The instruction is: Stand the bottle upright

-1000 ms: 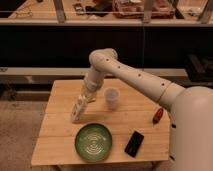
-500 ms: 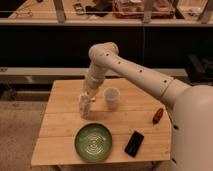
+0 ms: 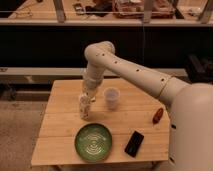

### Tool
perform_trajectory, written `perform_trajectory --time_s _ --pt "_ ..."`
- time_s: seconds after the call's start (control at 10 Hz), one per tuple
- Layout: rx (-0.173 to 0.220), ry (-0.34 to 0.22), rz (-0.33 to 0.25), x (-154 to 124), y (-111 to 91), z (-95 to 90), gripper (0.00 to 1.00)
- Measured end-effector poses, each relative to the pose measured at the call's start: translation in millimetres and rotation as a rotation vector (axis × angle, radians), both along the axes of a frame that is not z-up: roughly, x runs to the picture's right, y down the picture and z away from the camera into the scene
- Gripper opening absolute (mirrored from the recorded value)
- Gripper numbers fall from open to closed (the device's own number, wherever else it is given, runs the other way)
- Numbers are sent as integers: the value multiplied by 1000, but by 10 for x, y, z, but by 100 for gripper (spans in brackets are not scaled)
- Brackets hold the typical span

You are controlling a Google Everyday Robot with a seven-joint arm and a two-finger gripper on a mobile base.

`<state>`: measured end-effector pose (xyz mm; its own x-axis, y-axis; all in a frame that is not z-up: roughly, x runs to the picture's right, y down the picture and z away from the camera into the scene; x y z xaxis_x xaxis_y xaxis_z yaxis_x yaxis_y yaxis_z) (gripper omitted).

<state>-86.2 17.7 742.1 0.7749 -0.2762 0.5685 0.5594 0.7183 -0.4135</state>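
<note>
The small whitish, squarish plastic bottle (image 3: 85, 107) stands close to upright on the left half of the pale wooden counter (image 3: 60, 130), just left of the translucent plastic cup (image 3: 112, 98) and behind the round green plate (image 3: 93, 142). The white arm reaches down from the right, and its pincer (image 3: 88, 96) sits at the bottle's top, clamped shut on it.

The step in hand looks like the last 1: settling the bottle on its base and letting go. To do that well, the base should sit flat on the wood before anything loosens; a slight lean at the top would tip so narrow a bottle once it is freed. Press down gently, check that the bottle's sides run vertical, then part the pincer slowly and evenly so neither finger drags the cap sideways. Lift straight up afterwards, not toward the cup, which stands near enough to be knocked by the wrist. The flat black rectangular device (image 3: 134, 143) and the small reddish object (image 3: 157, 115) lie well apart to the right and should not interfere.
</note>
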Motion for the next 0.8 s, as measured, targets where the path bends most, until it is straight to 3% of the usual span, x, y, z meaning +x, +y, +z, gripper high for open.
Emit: perform_trajectory --time_s 0.8 --pt "0 43 -62 102 65 34 34"
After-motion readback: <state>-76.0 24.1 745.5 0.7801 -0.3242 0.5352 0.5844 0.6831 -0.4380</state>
